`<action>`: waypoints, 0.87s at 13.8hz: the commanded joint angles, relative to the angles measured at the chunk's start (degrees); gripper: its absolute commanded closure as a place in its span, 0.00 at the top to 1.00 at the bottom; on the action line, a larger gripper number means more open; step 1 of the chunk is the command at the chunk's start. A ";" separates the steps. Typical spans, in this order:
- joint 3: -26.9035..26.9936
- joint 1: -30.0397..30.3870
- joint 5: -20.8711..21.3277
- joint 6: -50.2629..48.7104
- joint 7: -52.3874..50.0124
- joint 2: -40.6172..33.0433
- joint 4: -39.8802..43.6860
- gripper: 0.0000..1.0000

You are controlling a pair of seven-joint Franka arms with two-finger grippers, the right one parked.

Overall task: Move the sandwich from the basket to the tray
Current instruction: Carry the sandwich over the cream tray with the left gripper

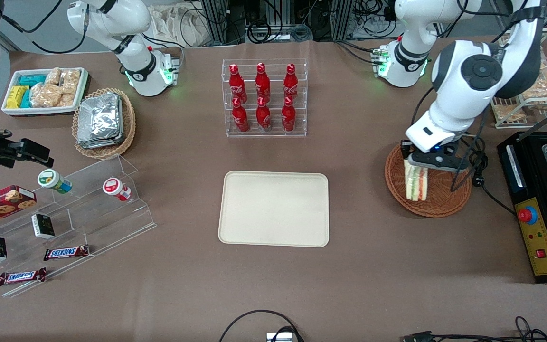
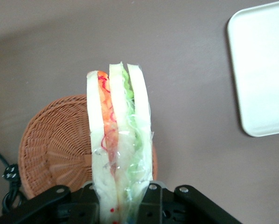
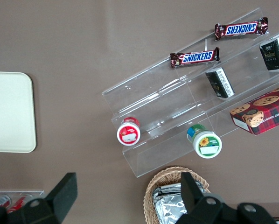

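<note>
The sandwich (image 1: 416,182) (image 2: 119,140), white bread with orange-red and green filling in clear wrap, hangs upright above the reddish-brown wicker basket (image 1: 439,194) (image 2: 55,144). My left gripper (image 1: 420,164) (image 2: 122,205) is shut on its upper end, one finger on each bread face. The sandwich looks lifted off the basket floor. The cream-beige tray (image 1: 274,208) (image 2: 263,70) lies bare at the table's middle, toward the parked arm's end from the basket.
A clear rack of red cola bottles (image 1: 264,97) stands farther from the front camera than the tray. A black machine with a red button (image 1: 537,209) sits beside the basket, and a black cable and plug (image 1: 477,178) lie between them. A wire shelf (image 1: 534,95) stands near the working arm's base.
</note>
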 commanded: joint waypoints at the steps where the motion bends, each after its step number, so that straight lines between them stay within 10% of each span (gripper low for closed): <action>1: -3.98 -0.17 -0.12 -2.09 -3.71 4.90 6.55 0.05; 12: -14.99 -2.71 4.69 -2.80 -19.88 21.69 21.42 0.07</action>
